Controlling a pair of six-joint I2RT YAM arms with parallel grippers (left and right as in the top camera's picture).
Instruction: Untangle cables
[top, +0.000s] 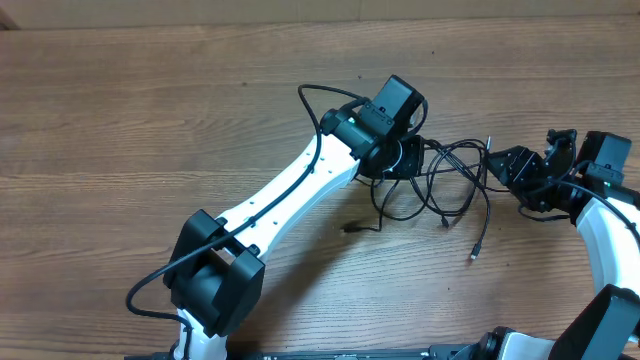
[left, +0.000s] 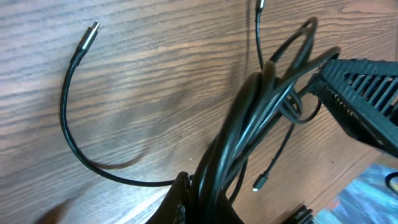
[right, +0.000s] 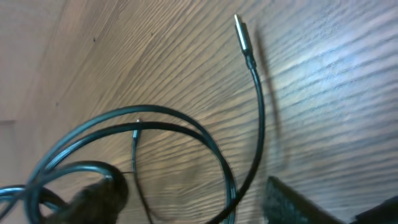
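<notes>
**Cables (top: 445, 180): bundle pinned mid-desk, one strand to be drawn out**

- Left claw (top: 400, 160): closed on the cables. In its wrist view several strands are seen pinched together where they run into it.
- The tangle is spread just right of that claw, between the two arms. Its loops overlap, and loose ends trail toward the near edge, one finishing in a free plug (top: 473, 258).
- Right claw (top: 505, 168): jaws apart at the right fringe of the loops. A strand runs between the fingers, but nothing looks clamped.
- Step judged in hand: separating one strand.
  - A single cable should be taken, best close to a free plug.
  - It should be drawn slowly rightward while the left hold is kept.
  - If other loops are dragged along, the pull should be eased.
- Desk (top: 150, 110): flat wood-grain top, bare apart from the arms and wires. Thin wire is expected to slide on it easily.
- Room: almost nothing is shown, only a pale strip past the far edge.
</notes>
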